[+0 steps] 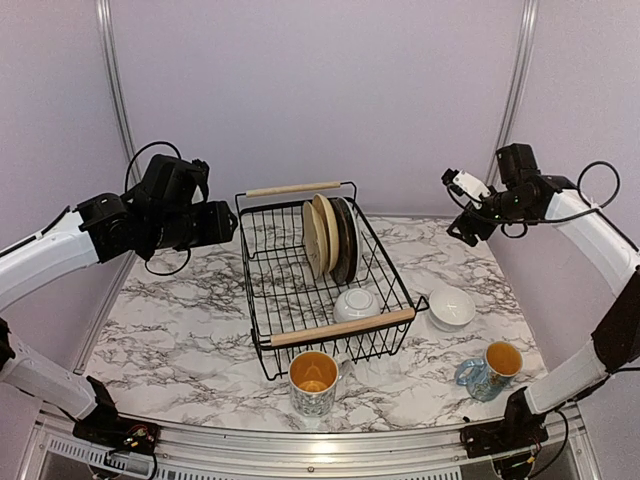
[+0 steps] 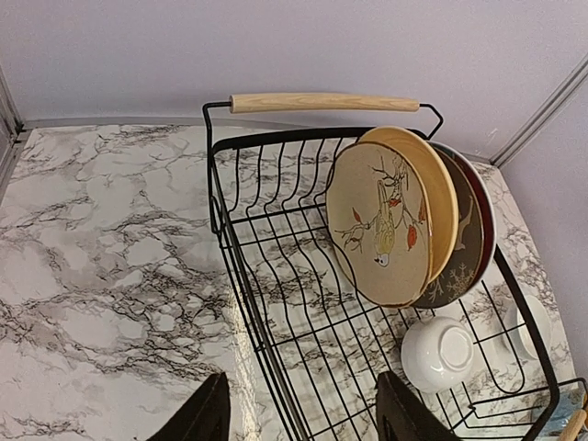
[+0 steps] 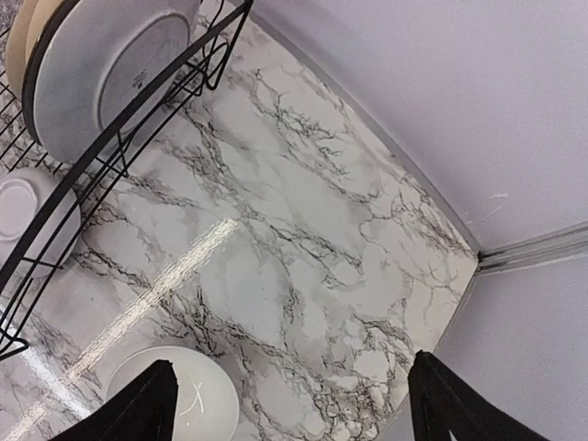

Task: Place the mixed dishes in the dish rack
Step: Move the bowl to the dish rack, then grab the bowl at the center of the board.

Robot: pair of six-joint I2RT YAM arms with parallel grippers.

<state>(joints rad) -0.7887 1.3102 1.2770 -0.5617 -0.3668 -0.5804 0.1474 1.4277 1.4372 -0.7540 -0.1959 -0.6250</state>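
Note:
The black wire dish rack (image 1: 262, 300) with wooden handles stands mid-table. In it stand a tan bird plate (image 2: 381, 225), a second tan plate (image 2: 439, 179), the dark grey plate (image 2: 462, 253) and the red plate (image 2: 486, 209). A white bowl (image 1: 356, 303) lies upside down in the rack. Another white bowl (image 1: 452, 306) sits on the table right of the rack, below my right gripper (image 3: 294, 413). One mug (image 1: 314, 381) stands in front of the rack and one (image 1: 490, 368) at the front right. My left gripper (image 2: 308, 418) hovers open over the rack's left wall. My right gripper is also open; both are empty.
Marble tabletop (image 1: 170, 320) with lilac walls behind and a metal frame post at each back corner. The right arm (image 1: 590, 230) reaches in high from the right, and the left arm (image 1: 60, 250) from the left.

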